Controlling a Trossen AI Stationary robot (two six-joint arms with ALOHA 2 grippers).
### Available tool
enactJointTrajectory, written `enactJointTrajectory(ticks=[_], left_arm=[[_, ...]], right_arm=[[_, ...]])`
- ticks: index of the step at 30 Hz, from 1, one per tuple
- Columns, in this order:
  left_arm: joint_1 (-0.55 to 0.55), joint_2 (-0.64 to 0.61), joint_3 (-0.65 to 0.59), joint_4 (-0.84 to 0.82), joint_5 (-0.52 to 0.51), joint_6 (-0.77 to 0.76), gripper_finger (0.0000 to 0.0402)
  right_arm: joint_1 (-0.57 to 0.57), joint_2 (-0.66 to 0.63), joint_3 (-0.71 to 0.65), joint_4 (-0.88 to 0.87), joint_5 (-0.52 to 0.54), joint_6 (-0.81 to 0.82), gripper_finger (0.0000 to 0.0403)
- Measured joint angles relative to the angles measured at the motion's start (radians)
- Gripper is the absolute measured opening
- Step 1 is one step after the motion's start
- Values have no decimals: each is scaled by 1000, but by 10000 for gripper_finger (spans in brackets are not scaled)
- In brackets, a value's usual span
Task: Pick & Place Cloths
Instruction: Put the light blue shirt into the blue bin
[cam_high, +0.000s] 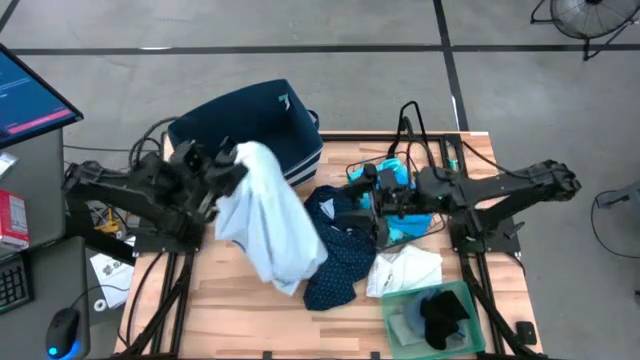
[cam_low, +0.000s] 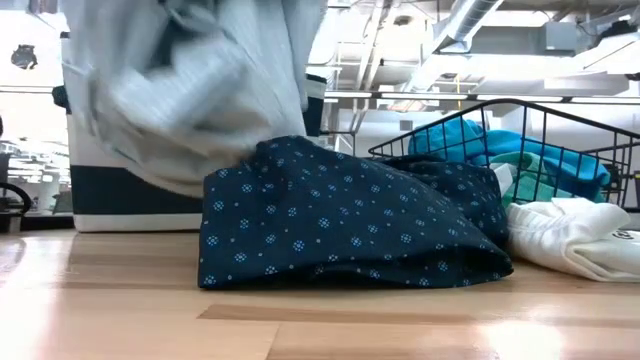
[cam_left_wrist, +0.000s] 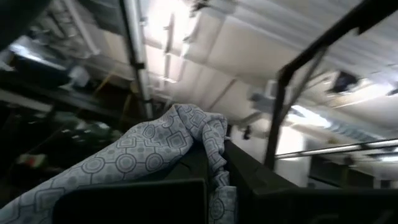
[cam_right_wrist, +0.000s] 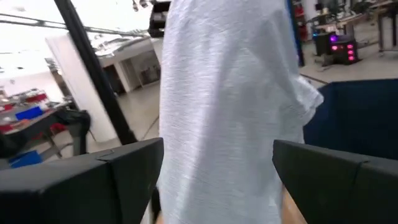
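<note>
My left gripper (cam_high: 232, 165) is raised in front of the navy striped bin (cam_high: 255, 120), shut on a pale blue patterned cloth (cam_high: 265, 215) that drapes down toward the table's middle. In the low view this cloth (cam_low: 180, 90) hangs above and behind the dotted navy cloth (cam_low: 340, 225), which lies crumpled on the wood. My right gripper (cam_high: 375, 205) is open over the far end of the dotted navy cloth (cam_high: 340, 250), touching nothing; its wrist view looks at the hanging pale cloth (cam_right_wrist: 230, 106). A white cloth (cam_high: 405, 268) lies near the tray. Turquoise cloth (cam_low: 470, 135) sits in a wire basket. My left gripper (cam_left_wrist: 211, 186) pinches a bunched fold (cam_left_wrist: 208, 146) of the pale blue cloth between its two fingers, several layers gathered. The fingers slant upward, the wrist view facing the ceiling. The cloth hangs slack from the hold; whether its lower end (cam_high: 290, 275) touches the dotted navy cloth I cannot tell.
A translucent green tray (cam_high: 465, 295) at the near right corner holds a black cloth (cam_high: 440, 312). The black wire basket (cam_low: 560, 125) stands right of centre, under my right arm. Bare wood lies along the near left (cam_high: 220, 320). A monitor and desk stand off the left edge.
</note>
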Motion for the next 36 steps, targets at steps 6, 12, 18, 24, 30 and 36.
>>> enactJointTrajectory(ticks=[6,12,18,24,30,36], left_arm=[[98,30,0,-26,-6,-83,4],[127,65,0,-27,47,-136,3],[127,77,0,-29,62,-172,4],[127,77,0,-26,90,-194,5],[125,87,0,-26,131,-278,3],[124,94,-1,-27,217,-406,4]], right_arm=[[-41,72,39,-8,-1,0,298],[-80,191,107,-13,0,1,314],[-87,291,197,-7,-1,-9,346],[-89,392,324,-19,-4,-76,366],[-105,529,492,-119,-5,-107,373],[-129,594,619,-236,-28,-141,370]])
